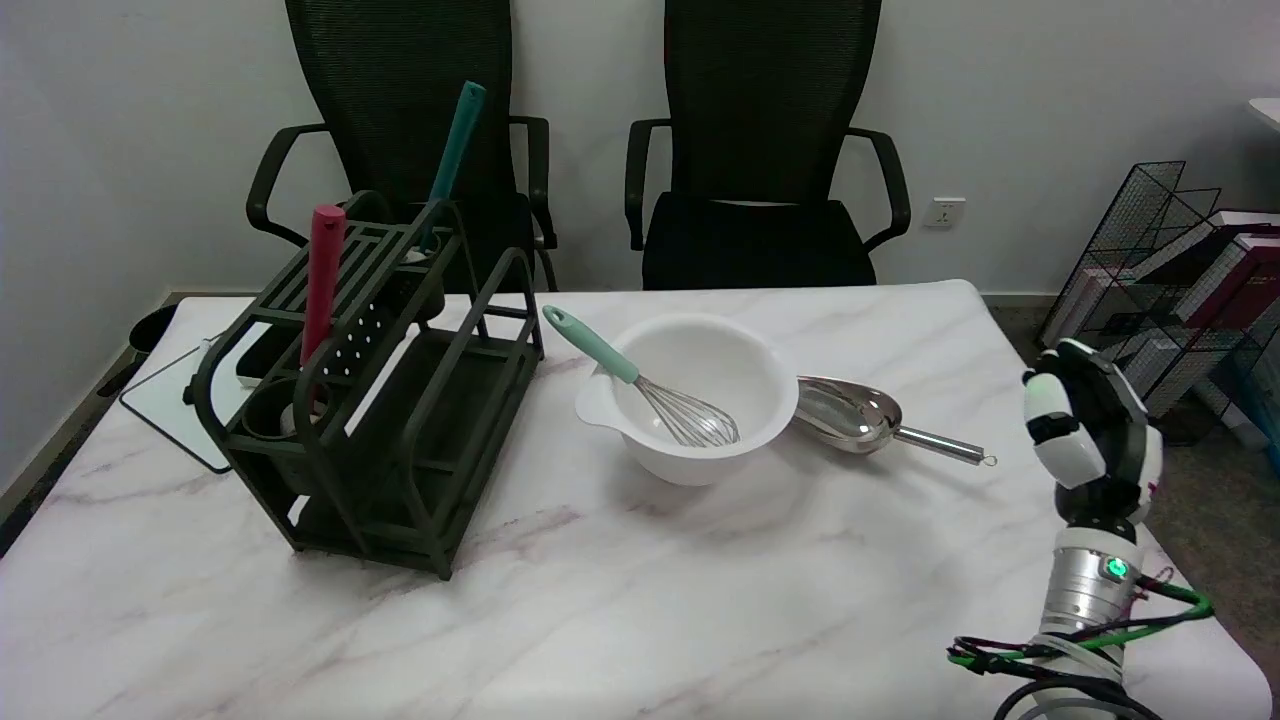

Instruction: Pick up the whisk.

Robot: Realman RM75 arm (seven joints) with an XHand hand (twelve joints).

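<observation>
Whisk with wire head and mint-green handle rests in a white plastic mixing bowl near the middle of the marble table, handle leaning out over the bowl's left rim.

Robot's right hand hangs at the table's right edge, well apart from the bowl, holding nothing; whether its fingers are spread cannot be told. A steel scoop lies just beside the bowl; a careless reach could likely knock it, or tip the light bowl.

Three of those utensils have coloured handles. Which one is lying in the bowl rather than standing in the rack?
The whisk with the light green handle: its wires rest inside the white bowl. The red-handled utensil and the teal-handled utensil stand in the dark rack.
</observation>
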